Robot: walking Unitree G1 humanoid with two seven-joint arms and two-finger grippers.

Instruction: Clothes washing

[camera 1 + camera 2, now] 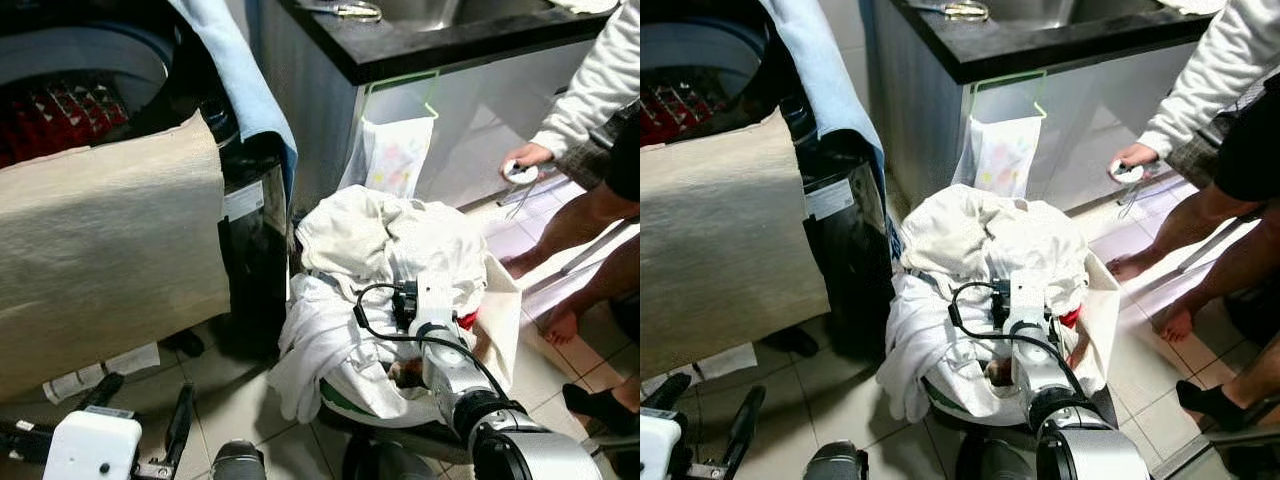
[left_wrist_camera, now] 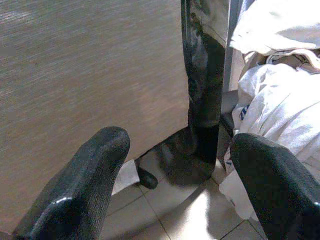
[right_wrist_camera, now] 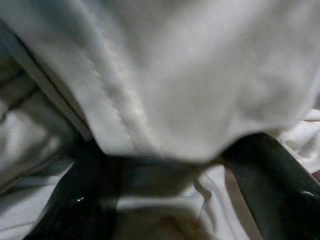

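Note:
A heap of white clothes (image 1: 380, 240) fills a laundry basket (image 1: 500, 320) on the tiled floor beside a top-loading washing machine (image 1: 70, 90) with its drum uncovered. My right arm reaches down into the heap. In the right wrist view my right gripper (image 3: 165, 170) is open, its black fingers (image 3: 80, 200) spread wide, and white cloth lies over and between them. My left gripper (image 1: 148, 387) hangs low in front of the machine, open and holding nothing, as the left wrist view (image 2: 177, 145) also shows.
A beige cloth (image 1: 100, 260) drapes over the machine's front and a blue cloth (image 1: 240, 80) over its right edge. Behind the basket stands a black-topped counter (image 1: 420, 45) with a plastic bag (image 1: 395, 150) hanging from it. A person's hand (image 1: 525, 160) and bare feet (image 1: 560, 325) are close on the right.

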